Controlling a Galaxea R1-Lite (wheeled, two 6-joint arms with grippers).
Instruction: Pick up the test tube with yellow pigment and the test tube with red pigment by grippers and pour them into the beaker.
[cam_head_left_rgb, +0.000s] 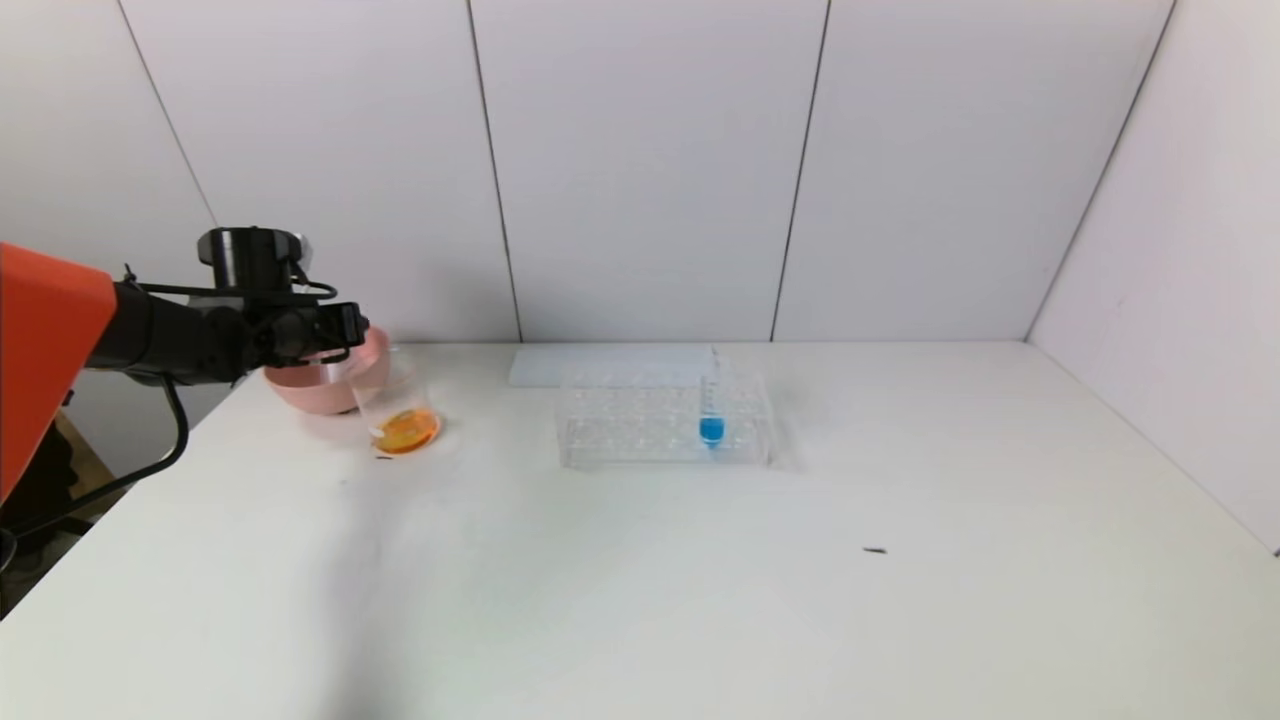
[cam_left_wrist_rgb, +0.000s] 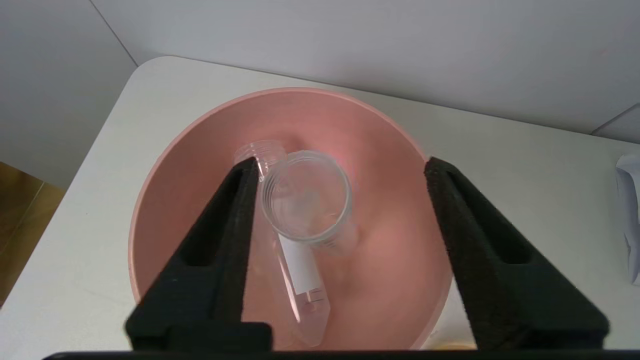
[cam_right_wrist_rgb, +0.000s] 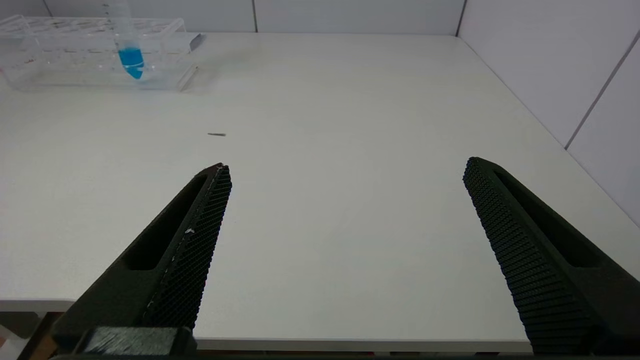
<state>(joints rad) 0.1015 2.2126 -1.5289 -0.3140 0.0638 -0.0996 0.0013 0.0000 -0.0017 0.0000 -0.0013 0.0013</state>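
Beaker (cam_head_left_rgb: 398, 405) beside pink bowl (cam_head_left_rgb: 305, 385) holds orange liquid; thin, light, probably fragile. Left pincer (cam_left_wrist_rgb: 342, 172) open above bowl, over two emptied tubes (cam_left_wrist_rgb: 305, 200). Right pincer (cam_right_wrist_rgb: 345, 175) open, idle.

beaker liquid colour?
Orange, pooled at the bottom of the beaker; head view shows it best.

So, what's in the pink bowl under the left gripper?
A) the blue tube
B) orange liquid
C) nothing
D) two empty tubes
D: the left wrist view shows two clear, empty tubes lying in the pink bowl beneath the left gripper, its fingers spread.
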